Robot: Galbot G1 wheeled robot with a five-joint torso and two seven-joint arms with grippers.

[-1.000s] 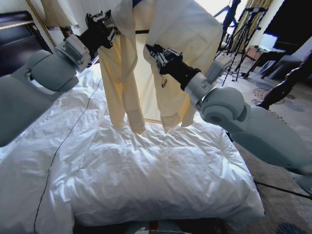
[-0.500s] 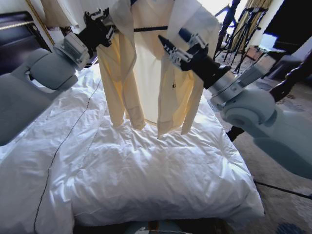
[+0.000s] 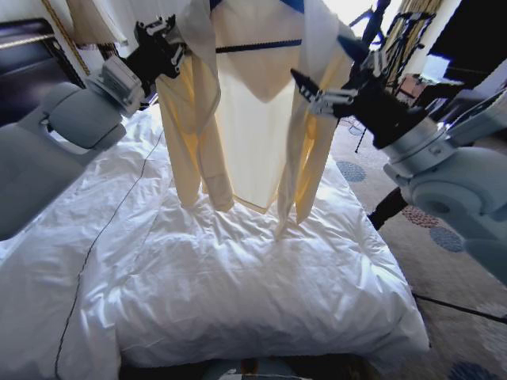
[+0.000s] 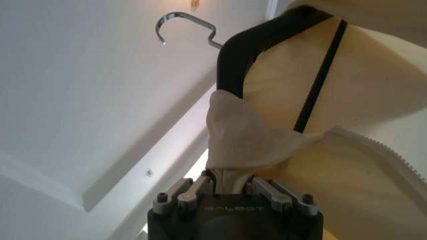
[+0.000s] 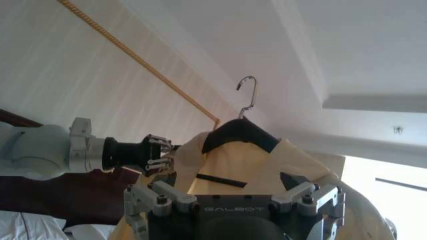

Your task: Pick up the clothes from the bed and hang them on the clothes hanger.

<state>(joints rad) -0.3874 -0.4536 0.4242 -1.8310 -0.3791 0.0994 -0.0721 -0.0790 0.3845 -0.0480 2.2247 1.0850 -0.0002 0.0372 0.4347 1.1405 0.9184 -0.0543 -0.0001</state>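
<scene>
Item: pale cream-yellow long-sleeved top (image 3: 253,119), draped on thin black triangular hanger (image 4: 250,45), raised above white-duveted bed (image 3: 253,293); left gripper (image 3: 162,43) pinches one shoulder for support, right gripper (image 3: 329,99) spread wide, holding nothing.

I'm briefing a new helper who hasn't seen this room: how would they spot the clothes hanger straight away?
Look above the bed, where the cream-yellow top hangs in the air between the left gripper and right gripper. The clothes hanger sits inside its shoulders: black shoulders and bar, silver hook on top.
</scene>
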